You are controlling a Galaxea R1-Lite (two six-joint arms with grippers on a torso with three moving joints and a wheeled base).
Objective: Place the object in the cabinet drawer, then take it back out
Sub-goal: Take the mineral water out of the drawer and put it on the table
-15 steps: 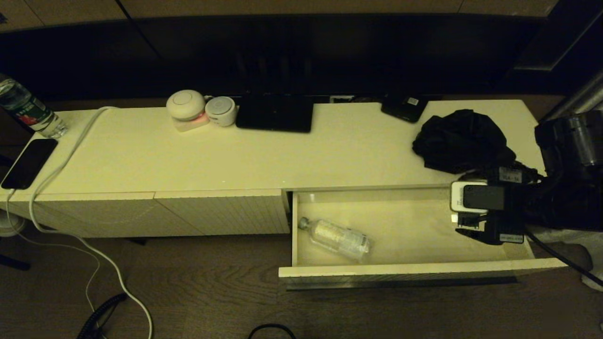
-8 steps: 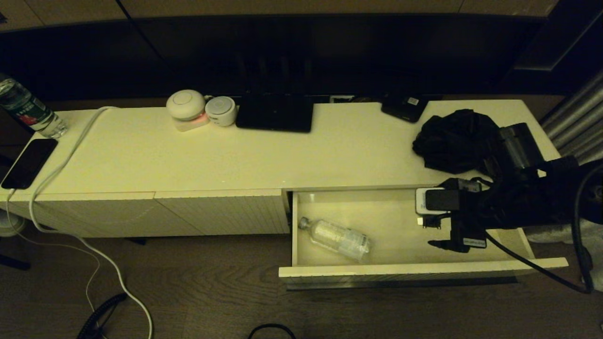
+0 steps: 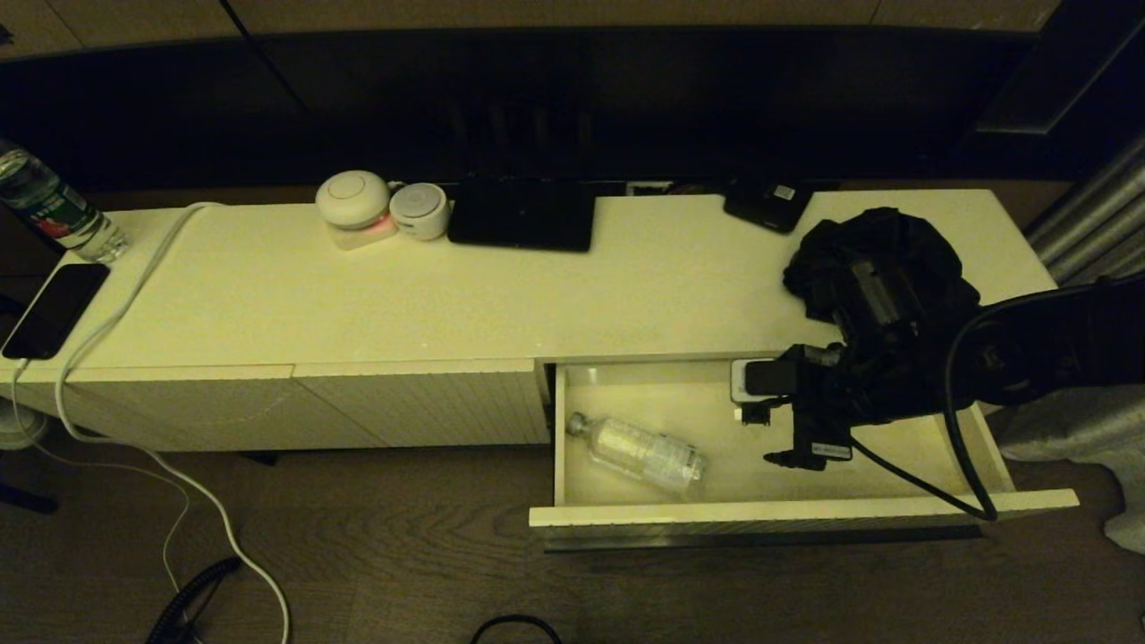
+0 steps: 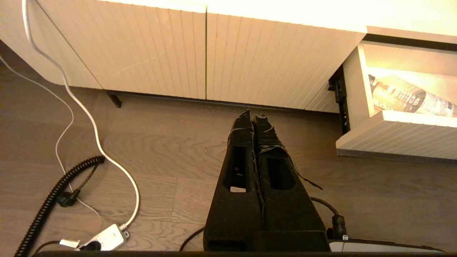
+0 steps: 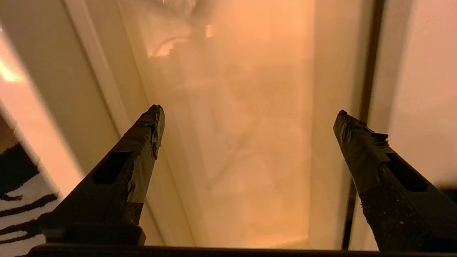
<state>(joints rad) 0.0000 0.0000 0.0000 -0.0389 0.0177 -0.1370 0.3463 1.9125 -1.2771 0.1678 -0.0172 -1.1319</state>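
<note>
One clear plastic water bottle [image 3: 640, 454] lies on side at left end of pulled-out cream-white cabinet drawer [image 3: 787, 512]; bare drawer floor between it and right gripper [image 3: 765, 438], fingers spread, empty. Only left wrist view shows left gripper [image 4: 252, 117], clenched, over wood floor [image 4: 160, 150] beside ribbed cream-white cabinet [image 3: 268, 286].

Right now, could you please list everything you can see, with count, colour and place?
cabinet: 1, cream-white, along the wall
cabinet drawer: 1, cream-white, pulled open at the cabinet's right end
plastic bottle: 1, clear, lying in the drawer's left part
second bottle: 1, clear with label, cabinet's far left
phone: 1, black, left edge of the top
round devices: 2, white, back of the top
black cloth: 1, right of the top
white cable: 1, trailing from the top to the floor
right gripper: open, over the drawer
left gripper: shut, low over the floor
</note>
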